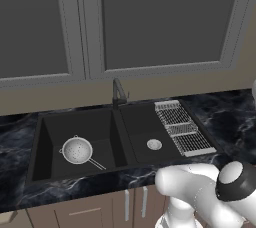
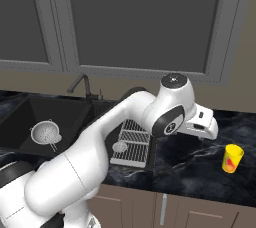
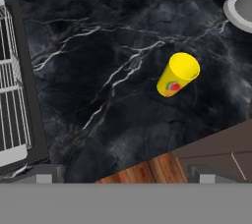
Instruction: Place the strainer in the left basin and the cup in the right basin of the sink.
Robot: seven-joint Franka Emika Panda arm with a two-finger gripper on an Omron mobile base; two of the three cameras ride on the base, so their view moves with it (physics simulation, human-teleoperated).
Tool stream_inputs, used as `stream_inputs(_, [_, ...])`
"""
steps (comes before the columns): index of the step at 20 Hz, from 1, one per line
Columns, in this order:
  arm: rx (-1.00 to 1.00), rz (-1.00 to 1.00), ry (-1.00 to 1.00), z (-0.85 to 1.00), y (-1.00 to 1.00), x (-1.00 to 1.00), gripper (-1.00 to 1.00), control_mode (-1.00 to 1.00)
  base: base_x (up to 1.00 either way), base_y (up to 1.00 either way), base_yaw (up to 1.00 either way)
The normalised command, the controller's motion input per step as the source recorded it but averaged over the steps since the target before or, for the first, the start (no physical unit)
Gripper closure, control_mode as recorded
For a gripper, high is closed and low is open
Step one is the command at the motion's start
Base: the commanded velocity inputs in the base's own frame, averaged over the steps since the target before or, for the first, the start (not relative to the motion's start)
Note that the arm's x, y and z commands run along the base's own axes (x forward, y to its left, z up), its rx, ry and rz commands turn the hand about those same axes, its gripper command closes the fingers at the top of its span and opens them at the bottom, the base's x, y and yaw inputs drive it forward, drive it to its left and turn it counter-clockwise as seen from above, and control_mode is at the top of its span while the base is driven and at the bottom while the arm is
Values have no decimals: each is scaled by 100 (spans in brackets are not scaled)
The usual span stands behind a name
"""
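Strainer [image 1: 77, 150] is seen lying in the left basin [image 1: 55, 124], bowl up, its thin handle pointing toward the front edge and the divider — that half of the task is judged done. The right basin [image 1: 142, 122] holds no cup; its round drain [image 1: 154, 144] is bare and a wire drying rack [image 1: 182, 127] covers its far side.

The cup [image 2: 232, 158] is found upright on the worktop [image 2: 190, 164], well to the right of the sink [image 1: 45, 169] and apart from the rack, near the front edge. Open mouth up, long axis vertical; a small red-and-green print is visible on its side.

End effector [image 2: 206, 128] is held above the worktop between rack and cup, pointing down. In the hand view the two fingers [image 3: 47, 174] are seen at the bottom corners, spread wide, with nothing between them.

Key relation: in the hand view the cup [image 3: 177, 74] lies off the centre line, displaced toward the upper right, though sideways still within the gap between the fingers. In the right base view it stands lower and further right than the end effector, not under it.

Judgement — a sideways shift to the right, away from the sink, is needed before descent, so that the vertical cup is brought midway between the spread fingers. A grey round object [image 3: 242, 8] at the hand view's corner is noted near the cup; it cannot be identified.
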Motion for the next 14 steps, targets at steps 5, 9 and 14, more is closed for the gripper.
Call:
stream_inputs(5, [0,0,0,-16,-16,12,-100,-100,0,0,0])
stream_inputs(9, [0,0,0,-18,-20,11,-100,-100,0,0,0])
stream_inputs(14, [0,0,0,-13,-21,10,-100,-100,0,0,0])
